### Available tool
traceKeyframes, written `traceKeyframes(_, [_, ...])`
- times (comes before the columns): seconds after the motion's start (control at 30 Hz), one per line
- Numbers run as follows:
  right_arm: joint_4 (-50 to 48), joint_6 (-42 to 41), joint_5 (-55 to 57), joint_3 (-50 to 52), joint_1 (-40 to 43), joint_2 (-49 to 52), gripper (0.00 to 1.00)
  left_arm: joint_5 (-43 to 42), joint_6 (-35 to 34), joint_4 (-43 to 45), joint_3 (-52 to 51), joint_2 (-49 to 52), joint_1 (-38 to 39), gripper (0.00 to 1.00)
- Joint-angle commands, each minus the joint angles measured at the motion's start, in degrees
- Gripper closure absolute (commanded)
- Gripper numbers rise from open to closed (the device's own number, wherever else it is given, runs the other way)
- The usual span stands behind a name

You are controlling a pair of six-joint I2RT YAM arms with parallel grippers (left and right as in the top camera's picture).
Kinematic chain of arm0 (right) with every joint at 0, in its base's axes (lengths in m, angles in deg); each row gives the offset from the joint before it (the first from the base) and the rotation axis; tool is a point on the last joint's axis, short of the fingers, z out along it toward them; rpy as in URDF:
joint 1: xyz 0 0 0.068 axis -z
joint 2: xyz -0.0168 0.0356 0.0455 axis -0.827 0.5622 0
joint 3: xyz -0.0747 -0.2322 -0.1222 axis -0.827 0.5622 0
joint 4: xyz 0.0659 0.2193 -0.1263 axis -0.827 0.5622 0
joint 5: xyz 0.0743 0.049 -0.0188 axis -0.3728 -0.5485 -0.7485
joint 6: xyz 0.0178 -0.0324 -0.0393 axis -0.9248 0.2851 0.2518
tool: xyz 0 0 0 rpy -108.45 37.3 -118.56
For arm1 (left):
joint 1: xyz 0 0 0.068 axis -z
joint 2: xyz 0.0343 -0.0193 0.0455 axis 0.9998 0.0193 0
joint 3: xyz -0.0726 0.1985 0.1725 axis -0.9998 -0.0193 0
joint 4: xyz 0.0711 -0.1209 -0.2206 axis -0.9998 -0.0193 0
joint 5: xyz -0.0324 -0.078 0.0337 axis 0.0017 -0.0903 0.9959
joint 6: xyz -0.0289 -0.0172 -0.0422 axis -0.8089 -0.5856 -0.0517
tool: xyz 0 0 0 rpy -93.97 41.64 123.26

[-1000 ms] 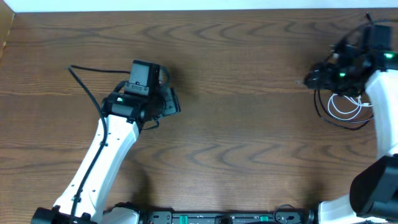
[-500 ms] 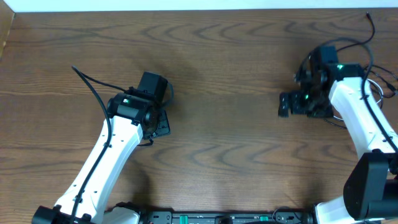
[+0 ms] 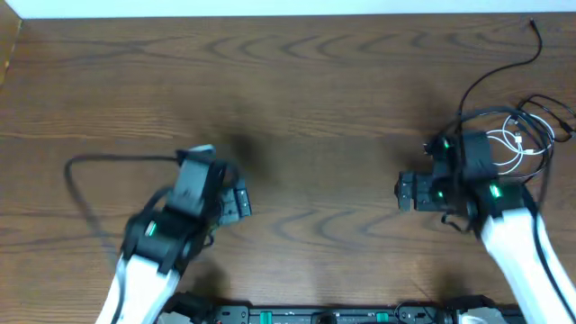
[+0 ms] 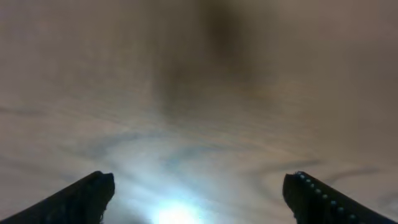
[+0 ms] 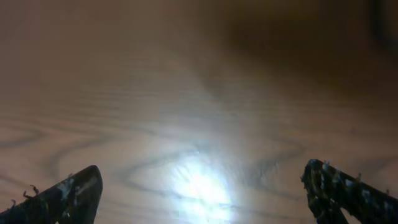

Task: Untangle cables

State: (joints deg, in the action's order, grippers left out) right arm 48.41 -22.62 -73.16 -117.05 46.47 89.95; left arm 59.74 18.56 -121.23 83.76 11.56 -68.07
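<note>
Cables: a loose tangle [image 3: 515,135] lies on the table [image 3: 315,90] in the upper right of the overhead frame, close to the right edge.
White cord: [image 3: 517,151] sits in small loops in the middle of the tangle, with black strands crossing it (which lies on top at each crossing is too fine to tell).
Black cords: several thin loops [image 3: 538,101] ring the white one. One long strand curves up out of the heap to a free end [image 3: 533,25] in the top right corner.
Right gripper: [image 3: 407,191] is at centre right, just to the lower left of the tangle, and points toward the left of the frame. Its jaws are spread wide and hold nothing.
Right wrist view: the right fingers [image 5: 68,196] show only as dark tips in the two lower corners. Bare wood grain and a bright patch of glare lie between them.
Left gripper: [image 3: 241,202] is at lower centre left, well apart from the tangle, and points toward the right of the frame. Its jaws are wide apart with nothing in them.
Left wrist view: the left fingers [image 4: 87,196] are dark tips in the lower corners over blurred, bare wood.
Black lead: a thin dark line [image 3: 76,175] arcs from the left arm [image 3: 144,270] toward the left edge and bends back down. Whether it is the arm's own wiring cannot be told.
</note>
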Motion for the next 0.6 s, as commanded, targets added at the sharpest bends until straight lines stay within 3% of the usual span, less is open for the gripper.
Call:
traceKeyframes(0.0, [-1.8, -1.2, 4.5, 2.3, -1.1, -11.9, 0.01, 1.9, -1.4, 2.1, -5.2, -12.2, 0.2, 0.07])
traceKeyframes(0.2, [-1.5, -1.2, 4.7, 2.5, -1.1, -25.8, 0.01, 2.3, -1.4, 1.6, -6.8, -24.7, 0.2, 0.07])
traceKeyframes(0.57, [6.0, -1.2, 4.7, 2.5, -1.1, -28.3, 0.01, 2.3, -1.4, 1.2, -6.8, -25.9, 0.2, 0.06])
